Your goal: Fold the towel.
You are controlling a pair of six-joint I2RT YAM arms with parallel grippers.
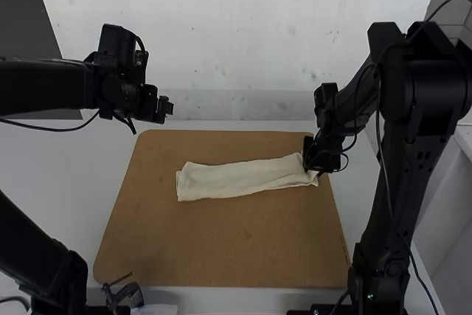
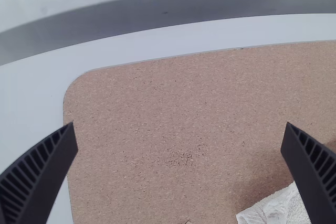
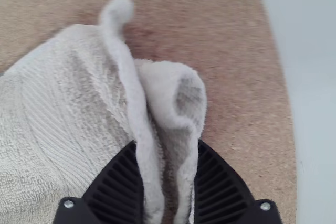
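The white towel [image 1: 240,179] lies as a long narrow folded strip across the brown board. At its right end is my right gripper [image 1: 317,166], low over the board. In the right wrist view, the right gripper [image 3: 169,174] is shut on the layered end edge of the towel [image 3: 58,108], with two upright folds pinched between its fingers. My left gripper [image 1: 167,108] hangs beyond the board's far left corner, away from the towel. The left wrist view has the left gripper [image 2: 179,139] open with nothing between its fingers, and a corner of the towel [image 2: 281,207] close by one finger.
The brown board [image 1: 221,248] rests on a white table [image 1: 51,175], with a pale wall behind it. A small dark clamp-like part [image 1: 125,294] stands by the board's near left corner.
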